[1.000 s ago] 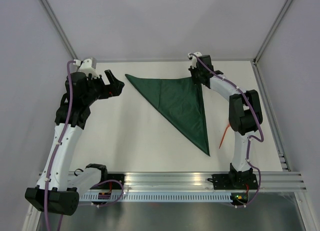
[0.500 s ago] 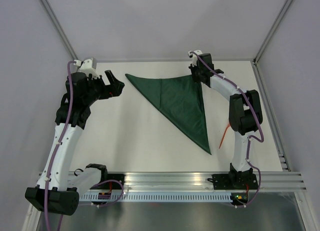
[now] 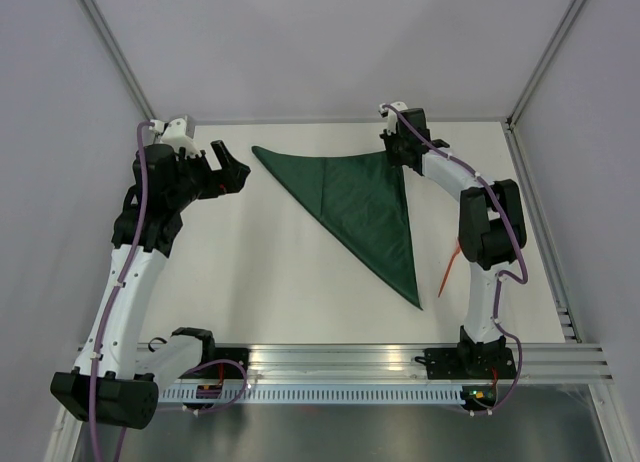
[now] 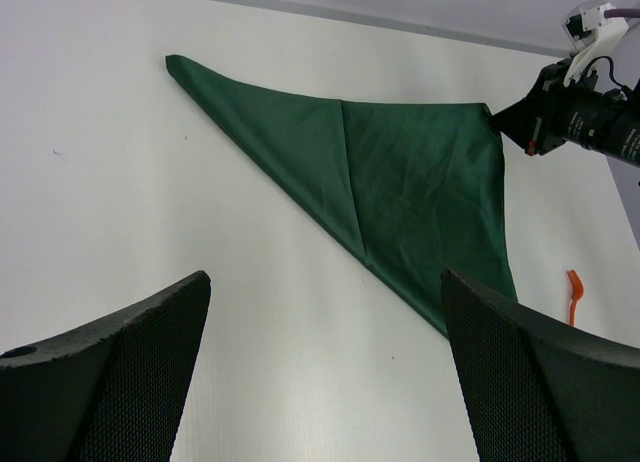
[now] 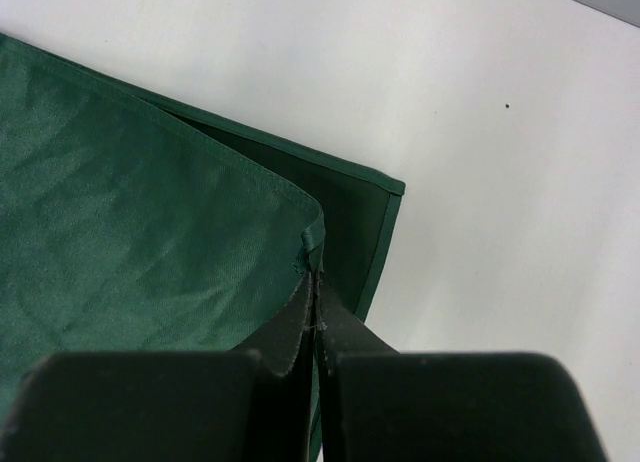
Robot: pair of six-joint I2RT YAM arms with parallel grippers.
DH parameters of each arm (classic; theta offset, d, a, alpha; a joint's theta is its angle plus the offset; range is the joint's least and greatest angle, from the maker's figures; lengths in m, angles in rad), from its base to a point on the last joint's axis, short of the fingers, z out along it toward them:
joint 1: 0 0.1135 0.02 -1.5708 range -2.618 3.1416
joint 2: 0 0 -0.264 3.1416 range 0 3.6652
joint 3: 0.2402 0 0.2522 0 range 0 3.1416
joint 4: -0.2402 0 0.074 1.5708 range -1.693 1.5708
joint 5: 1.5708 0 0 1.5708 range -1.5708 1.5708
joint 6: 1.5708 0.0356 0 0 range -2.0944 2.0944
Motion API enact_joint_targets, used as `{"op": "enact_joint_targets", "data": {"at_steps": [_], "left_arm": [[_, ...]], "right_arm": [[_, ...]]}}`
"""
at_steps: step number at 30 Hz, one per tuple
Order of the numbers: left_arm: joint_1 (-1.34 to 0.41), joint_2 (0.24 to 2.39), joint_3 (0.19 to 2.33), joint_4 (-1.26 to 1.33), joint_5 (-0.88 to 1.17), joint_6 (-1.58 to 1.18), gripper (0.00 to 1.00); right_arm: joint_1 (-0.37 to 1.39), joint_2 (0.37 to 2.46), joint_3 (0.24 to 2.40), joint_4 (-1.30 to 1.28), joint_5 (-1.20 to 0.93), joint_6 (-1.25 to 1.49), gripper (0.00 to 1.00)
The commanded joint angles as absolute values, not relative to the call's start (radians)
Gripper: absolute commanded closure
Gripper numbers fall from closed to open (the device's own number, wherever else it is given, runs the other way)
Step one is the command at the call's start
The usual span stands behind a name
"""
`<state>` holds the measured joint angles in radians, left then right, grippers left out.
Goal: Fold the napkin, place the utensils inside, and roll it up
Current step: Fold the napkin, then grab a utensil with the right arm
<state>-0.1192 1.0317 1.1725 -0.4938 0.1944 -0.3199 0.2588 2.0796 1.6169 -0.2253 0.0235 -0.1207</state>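
At the far left, the left hand (image 3: 232, 166) hovers with its jaws spread as wide as they go and nothing in them, just beside the left tip of the napkin (image 3: 365, 207). The napkin lies folded into a triangle across the far middle of the tabletop (image 3: 280, 272), its long edge running down toward the near right.

At the napkin's far right corner, the right hand (image 5: 316, 287) is closed tight on the top layer alone. The wrist view shows that layer sitting a little short of the corner beneath it.

The fold looks nearly finished. To do it well, the pinched corner should probably be drawn out until the two corners match, then lowered flat before letting go, so no slack bunches up.

The utensil (image 3: 449, 273) lies apart on the near right, beside the right arm. The tabletop is smooth and white, enclosed by pale grey panels, with a metal rail (image 3: 400, 360) along the near edge.
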Motion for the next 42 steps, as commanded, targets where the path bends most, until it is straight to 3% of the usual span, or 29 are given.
{"op": "enact_joint_targets", "data": {"at_steps": [1, 3, 5, 6, 7, 10, 13, 18, 22, 27, 32, 42], "left_arm": [[-0.115, 1.034, 1.167, -0.465, 0.224, -0.304, 0.01], [-0.115, 1.034, 1.167, -0.463, 0.224, -0.304, 0.01], [-0.115, 1.034, 1.166, -0.465, 0.227, -0.304, 0.01], [-0.114, 1.035, 1.166, -0.465, 0.226, -0.304, 0.01], [-0.114, 1.032, 1.166, -0.463, 0.225, -0.305, 0.01], [-0.115, 1.026, 1.164, -0.466, 0.23, -0.307, 0.01], [-0.115, 1.009, 1.166, -0.469, 0.232, -0.308, 0.01], [-0.115, 0.967, 1.146, -0.465, 0.242, -0.345, 0.0], [-0.115, 0.914, 1.092, -0.433, 0.261, -0.368, 0.0], [-0.115, 0.858, 1.033, -0.414, 0.268, -0.377, 0.0], [-0.115, 0.838, 1.005, -0.399, 0.276, -0.383, 0.0], [-0.114, 0.815, 0.979, -0.391, 0.281, -0.393, 0.0]], "right_arm": [[0.253, 2.103, 1.62, -0.212, 0.037, -0.123, 0.99], [0.252, 2.109, 1.626, -0.216, 0.04, -0.124, 1.0], [0.253, 2.121, 1.64, -0.227, 0.04, -0.126, 0.92], [0.252, 2.132, 1.646, -0.23, 0.049, -0.126, 0.84], [0.252, 2.135, 1.66, -0.233, 0.054, -0.124, 0.62], [0.249, 2.146, 1.699, -0.253, 0.086, -0.124, 0.38], [0.227, 2.141, 1.768, -0.316, 0.08, -0.092, 0.26], [0.172, 2.016, 1.728, -0.486, 0.054, -0.09, 0.26], [0.143, 1.846, 1.45, -0.546, 0.035, -0.164, 0.27], [0.032, 1.694, 1.275, -0.707, -0.063, -0.311, 0.31], [-0.028, 1.625, 1.19, -0.845, -0.066, -0.402, 0.34], [-0.031, 1.626, 1.098, -0.888, -0.026, -0.417, 0.4]]}}
